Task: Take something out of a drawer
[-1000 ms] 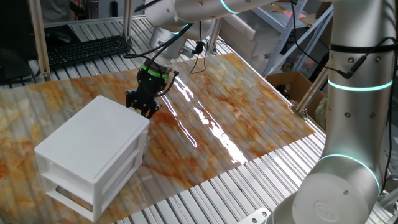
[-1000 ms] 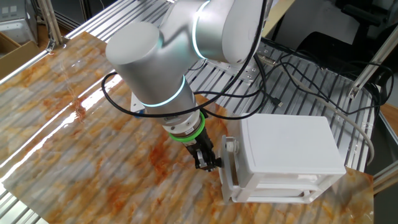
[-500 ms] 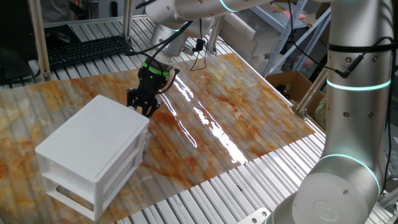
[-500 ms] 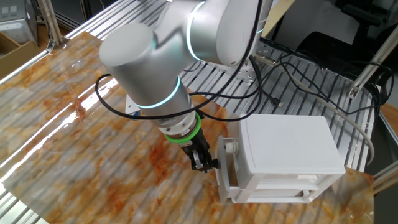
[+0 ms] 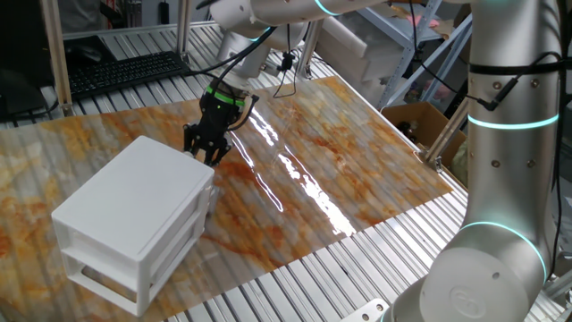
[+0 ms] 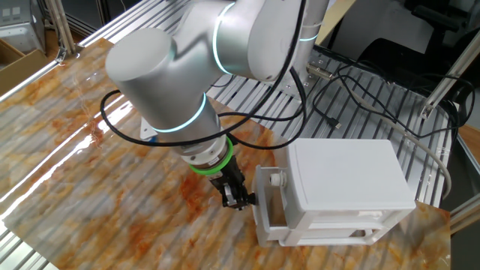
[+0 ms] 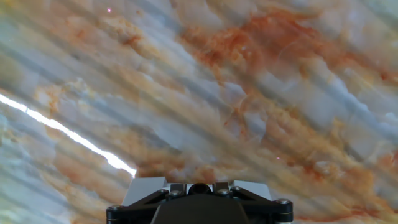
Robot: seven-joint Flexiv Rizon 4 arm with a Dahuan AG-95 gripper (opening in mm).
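The white cabinet (image 5: 134, 210) stands on the marbled table; it also shows in the other fixed view (image 6: 349, 176). Its drawer (image 6: 268, 214) is pulled partly out to the left, with a round white thing inside, behind its front. My gripper (image 6: 241, 199) is low at the drawer's front panel, touching it, and looks shut on the drawer's handle. In one fixed view my gripper (image 5: 204, 154) is at the cabinet's far end. The hand view shows only the table; the fingertips are hidden. The wooden block is not clearly seen; a tan patch (image 6: 358, 233) shows in the lower slot.
A cardboard box (image 5: 418, 121) sits off the table's right edge. A keyboard (image 5: 116, 72) lies at the back. Cables (image 6: 360, 82) run over the metal slats behind the cabinet. A large robot arm column (image 5: 505, 170) stands at the right.
My gripper has moved away from the cabinet, and the drawer front has come out with it by a few centimetres.
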